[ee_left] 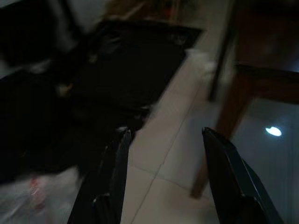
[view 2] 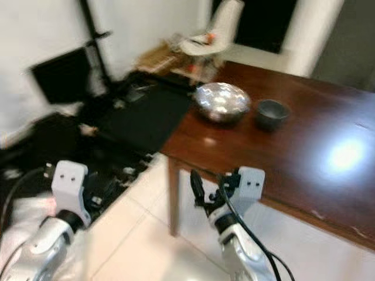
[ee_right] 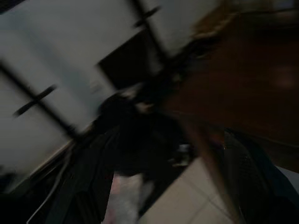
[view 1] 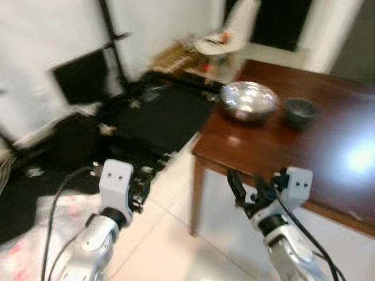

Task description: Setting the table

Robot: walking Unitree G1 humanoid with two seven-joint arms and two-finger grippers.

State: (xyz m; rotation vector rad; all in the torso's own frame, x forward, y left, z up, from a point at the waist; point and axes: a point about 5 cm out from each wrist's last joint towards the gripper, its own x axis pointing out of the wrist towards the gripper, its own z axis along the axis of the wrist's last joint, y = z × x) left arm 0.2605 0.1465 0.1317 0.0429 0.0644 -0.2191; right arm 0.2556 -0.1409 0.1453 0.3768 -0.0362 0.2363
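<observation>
Here, 2 bowls on the dark wood table (view 1: 328, 146), near its far left corner: a big shiny metal bowl (view 1: 249, 100) and, just beside it, a small dark bowl (view 1: 301, 111). Both arms low in front. Left gripper (ee_left: 163, 140) over floor, jaws apart. Right gripper (view 1: 246, 190) by table edge, jaws apart, empty. Pics blurred.

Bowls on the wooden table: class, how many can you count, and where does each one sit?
2. A large shiny metal bowl sits near the table's far left corner; a smaller dark bowl stands just to its right, apart from it. The pictures are blurred, so smaller items could be missed.
</observation>
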